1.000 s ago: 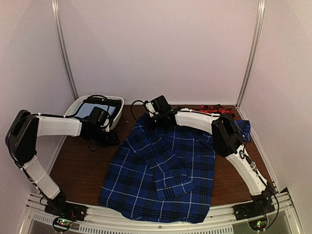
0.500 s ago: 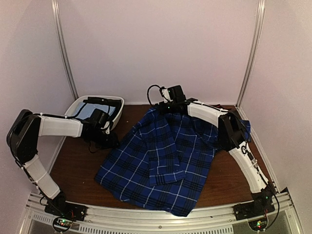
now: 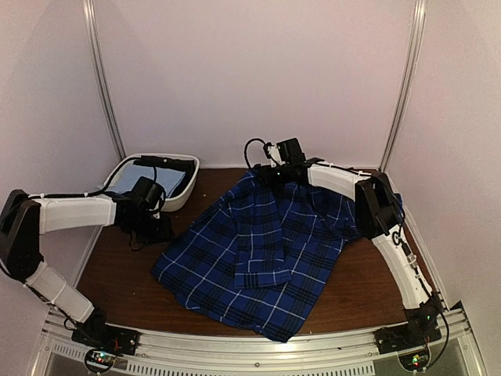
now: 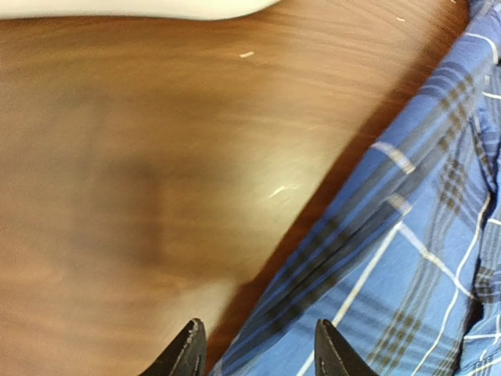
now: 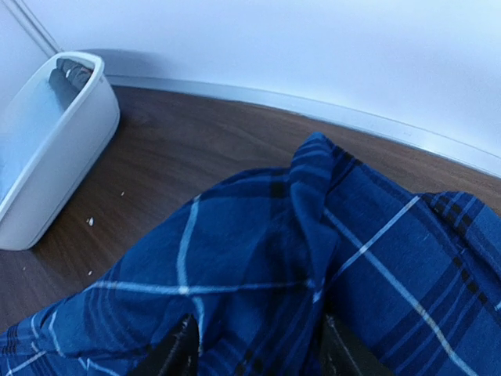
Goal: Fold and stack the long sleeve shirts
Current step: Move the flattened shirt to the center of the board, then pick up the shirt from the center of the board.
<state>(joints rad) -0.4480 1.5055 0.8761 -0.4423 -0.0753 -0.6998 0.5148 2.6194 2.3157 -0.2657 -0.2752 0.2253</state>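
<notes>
The left jaws stood spread and empty, low over the wooden surface (image 4: 141, 157) at the left edge of the dark blue plaid shirt (image 3: 258, 251). The right jaws were also spread, straddling a raised fold at the shirt's far edge without pinching it.

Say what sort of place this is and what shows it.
Probably a robot test booth: plain white walls, metal corner posts, a left arm and right arm bolted to a rail at the wooden table's edge, a blue plaid shirt on it.
</notes>
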